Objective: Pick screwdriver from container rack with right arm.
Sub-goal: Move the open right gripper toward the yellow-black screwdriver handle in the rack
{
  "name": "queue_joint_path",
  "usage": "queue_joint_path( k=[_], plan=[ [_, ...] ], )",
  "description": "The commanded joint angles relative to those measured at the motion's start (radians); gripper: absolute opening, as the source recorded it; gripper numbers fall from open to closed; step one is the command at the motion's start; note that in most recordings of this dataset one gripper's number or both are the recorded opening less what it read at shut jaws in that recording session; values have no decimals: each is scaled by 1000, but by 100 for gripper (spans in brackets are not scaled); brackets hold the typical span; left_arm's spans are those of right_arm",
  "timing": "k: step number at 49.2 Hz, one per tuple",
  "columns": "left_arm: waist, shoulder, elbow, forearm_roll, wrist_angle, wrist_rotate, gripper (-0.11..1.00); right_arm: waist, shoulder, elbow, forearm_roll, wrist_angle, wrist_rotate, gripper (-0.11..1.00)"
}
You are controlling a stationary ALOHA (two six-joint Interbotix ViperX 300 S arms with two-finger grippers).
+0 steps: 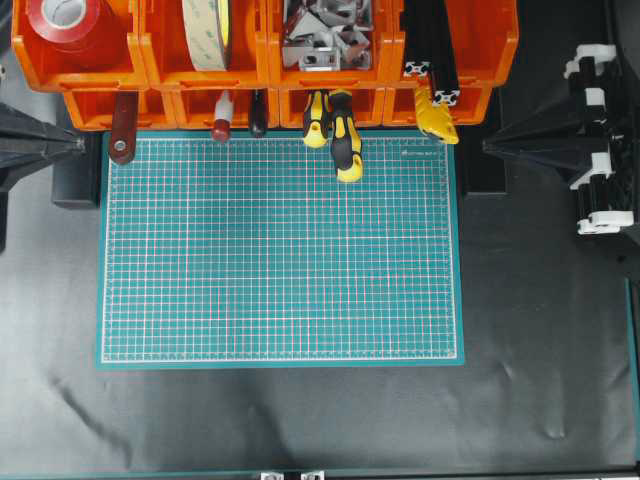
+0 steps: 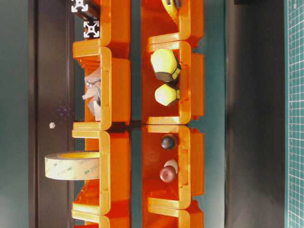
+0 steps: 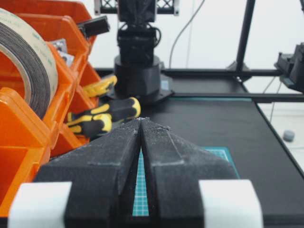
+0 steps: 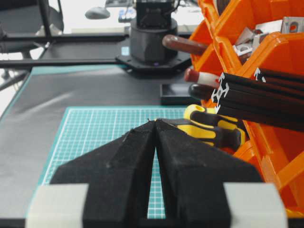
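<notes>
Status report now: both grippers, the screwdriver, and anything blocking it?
Left gripper shut, empty. Right gripper shut, empty, clear of the rack. Screwdriver in lower bin, handle out over the mat. A second yellow-black handle lies close beside it.

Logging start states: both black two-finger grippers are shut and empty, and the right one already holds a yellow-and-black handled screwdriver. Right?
Not quite. The right gripper is shut but empty; the yellow-and-black handled screwdrivers still sit in the orange plastic bin rack, as the overhead and right wrist views show. The left gripper is shut and empty too.
</notes>
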Motion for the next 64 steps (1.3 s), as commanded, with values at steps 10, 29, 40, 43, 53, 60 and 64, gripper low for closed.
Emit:
queue_joint_path(
  k=[10,29,40,43,53,60,64],
  plan=[
    [-35,52,-98,29,101,-52,0,21,14,-57,12,32,81,0],
    [-51,51,-147,31,218,-57,0,121,121,-319,-2,393,103,0],
    [-55,55,-147,31,218,-57,0,189,276,-525,-92,646,103,0],
    [-57,58,-146,31,218,-57,0,212,327,-586,-137,707,104,0],
    [-57,63,-147,31,219,-57,0,299,503,-749,-330,902,123,0],
    [-60,58,-147,31,218,-57,0,370,614,-815,-482,1039,195,0],
    [-61,58,-146,31,219,-58,0,422,672,-844,-607,1120,262,0]
  ],
)
